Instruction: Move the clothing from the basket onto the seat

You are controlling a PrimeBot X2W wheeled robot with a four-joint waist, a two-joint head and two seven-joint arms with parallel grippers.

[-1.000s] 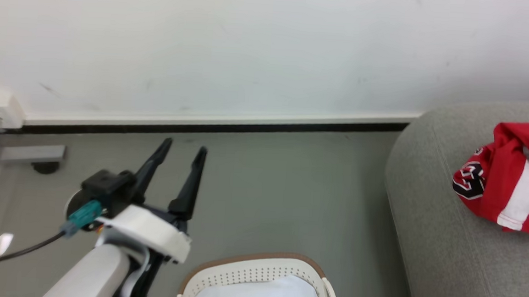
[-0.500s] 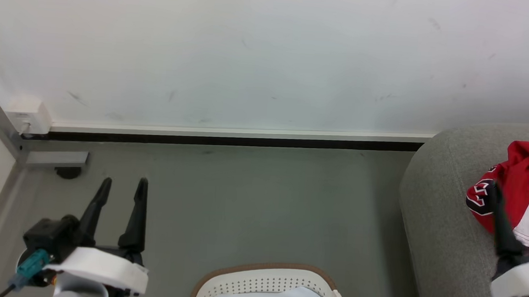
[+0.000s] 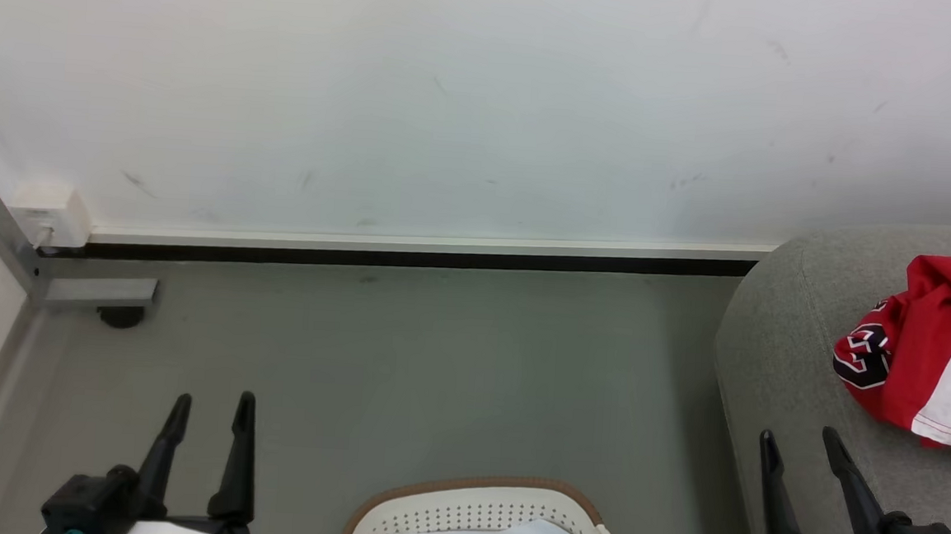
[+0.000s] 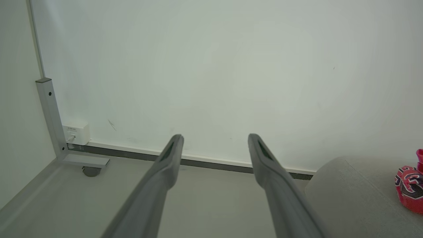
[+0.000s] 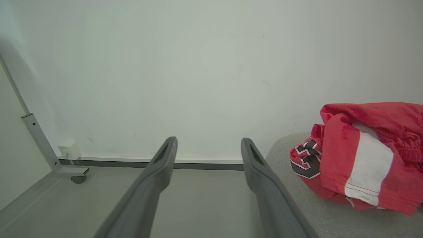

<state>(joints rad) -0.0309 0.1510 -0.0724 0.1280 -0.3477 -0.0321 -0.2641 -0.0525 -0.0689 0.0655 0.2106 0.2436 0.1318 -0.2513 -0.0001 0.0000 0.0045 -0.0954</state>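
Two empty, wide-open grippers, left gripper [image 3: 214,400] and right gripper [image 3: 798,435], flank one basket [image 3: 470,484]; one clothing [image 3: 924,360] heap tops one seat [image 3: 793,344].

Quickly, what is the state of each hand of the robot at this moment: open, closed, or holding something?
Left hand: open, holding nothing.
Right hand: open, holding nothing.

Probably a lab or test room set up as a home corner, not a real living room. Bare scuffed white wall [image 3: 453,92] up top, smooth grey floor [image 3: 436,364] mid-frame, and a metal frame post [image 4: 51,115] on a caster [image 4: 90,171] at the left. The only homey bits are a grey upholstered seat [image 3: 775,360] at right and a laundry basket [image 3: 469,514] bottom centre.
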